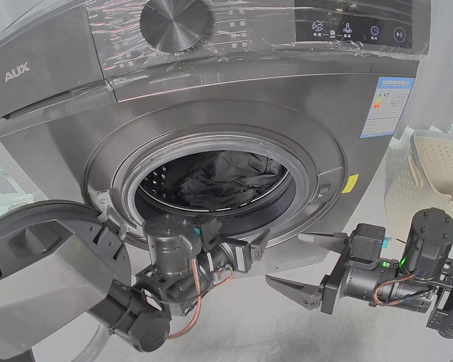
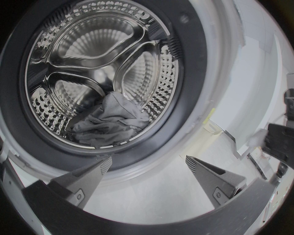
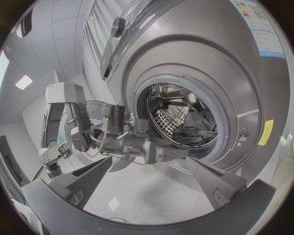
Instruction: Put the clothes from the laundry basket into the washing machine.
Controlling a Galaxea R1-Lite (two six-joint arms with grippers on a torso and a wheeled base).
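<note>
Lying in the drum: dark grey clothes (image 1: 220, 177), crumpled in a heap on the lower part of the perforated steel drum (image 1: 153, 181), close to the opening; same heap seen from the left wrist (image 2: 110, 122) and the right wrist (image 3: 197, 128).
Washing machine (image 1: 215, 107): grey front loader, straight ahead, porthole uncovered, dark rubber seal (image 2: 196, 76) ringing the opening.
Door (image 1: 38, 274): round, dark-rimmed, swung wide open to the robot's left.
Left tool (image 1: 260, 240): low before the porthole, just under its bottom rim, pointed toward the opening; fingers (image 2: 92, 177) spread wide apart, gripping nothing; clothes well beyond the fingertips, untouched.
Right tool (image 1: 301, 265): to the right of the left tool and nearer the robot, above the floor, aimed across the machine's front; fingers (image 3: 214, 180) spread wide apart, gripping nothing.
Laundry basket (image 1: 444, 174): cream perforated plastic, at the robot's right beside the machine, standing upright with its open top facing the head camera, behind the right arm.
Controls: round dial (image 1: 175, 20) at top centre, dark touch panel (image 1: 354, 25) to its right, both under wrinkled clear film.
Stickers: blue energy label (image 1: 386, 104) high on the right of the front, yellow sticker (image 1: 350, 183) just right of the porthole.
Floor (image 1: 262, 341): pale grey, smooth, under both arms.
</note>
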